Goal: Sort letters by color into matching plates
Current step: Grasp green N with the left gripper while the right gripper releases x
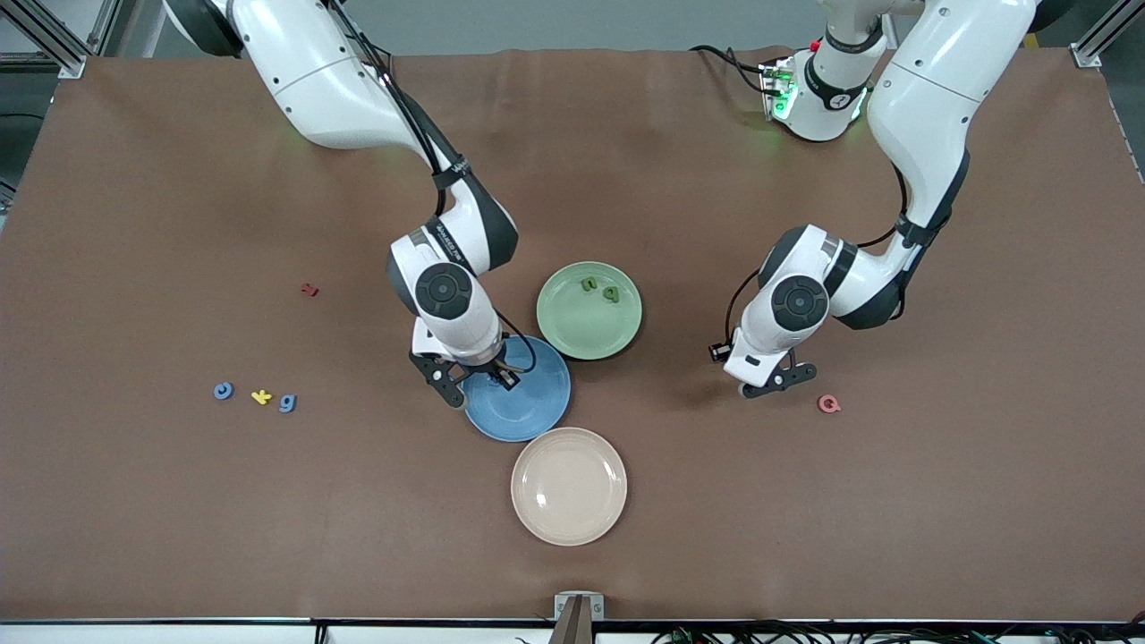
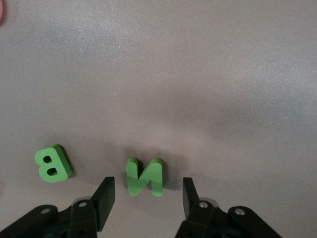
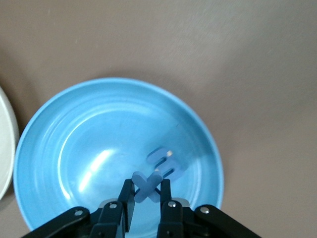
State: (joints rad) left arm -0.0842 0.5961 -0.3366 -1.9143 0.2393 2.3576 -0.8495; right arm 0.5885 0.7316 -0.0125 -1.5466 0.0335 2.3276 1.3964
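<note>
The right end effector (image 3: pixel 146 194) is holding a blue x (image 3: pixel 145 186) clamped over the blue plate (image 1: pixel 547 407) (an E (image 3: pixel 166 161) lying inside), calling for release, while the left end effector (image 2: pixel 148 196), half-open, is straddling the green N (image 2: pixel 144 176) beside the B (image 2: pixel 52 164) on the tabletop (image 1: pixel 805 501), calling for closure.

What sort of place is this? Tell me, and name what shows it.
Most likely a robotics lab bench. Two white arms are mounted along a brown-covered table framed by aluminium rails; staged plates and small foam letters are laid out for sorting; cables run along the table's edge.
</note>
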